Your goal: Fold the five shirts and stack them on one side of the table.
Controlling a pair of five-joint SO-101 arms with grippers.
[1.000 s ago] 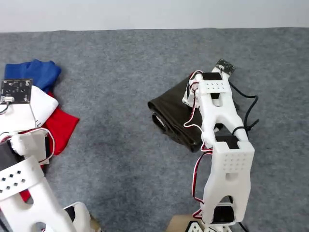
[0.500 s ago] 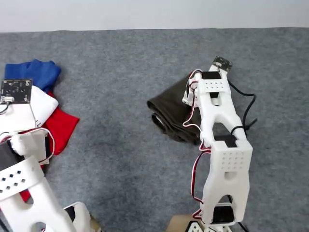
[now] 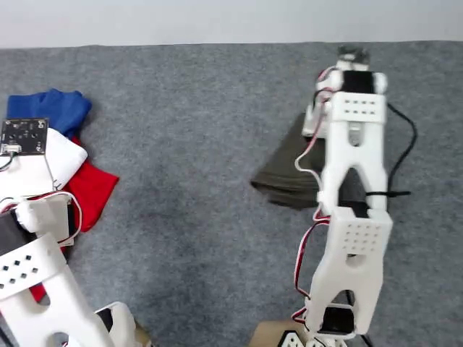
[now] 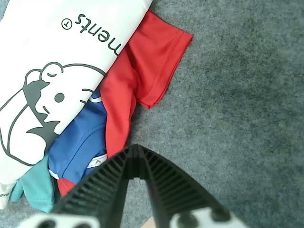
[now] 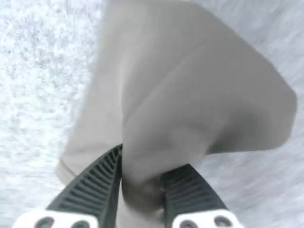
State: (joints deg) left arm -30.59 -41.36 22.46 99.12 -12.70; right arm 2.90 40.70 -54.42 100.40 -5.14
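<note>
Grey felt-like table mat (image 3: pixel 181 231), pale wall behind. Dark olive cloth shirt (image 3: pixel 286 173), partly bunched, lies under the right arm, w/ its long axis running from the right gripper (image 5: pixel 140 190) back toward that arm's base. The gripper's jaws pinch a fold at the shirt's far end. Heap of white, red, blue and teal shirts (image 3: pixel 69 155) sits well apart from the dark shirt, on the left arm's side. Left gripper (image 4: pixel 137 159) hangs over the heap's edge, jaws pressed together, empty. Bare mat btwn shirt and heap leaves room to spread it.

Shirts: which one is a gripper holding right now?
The dark shirt, pinched in the right gripper, apart from the rest. The white shirt, red shirt, blue shirt and teal shirt lie heaped together, ungripped.
</note>
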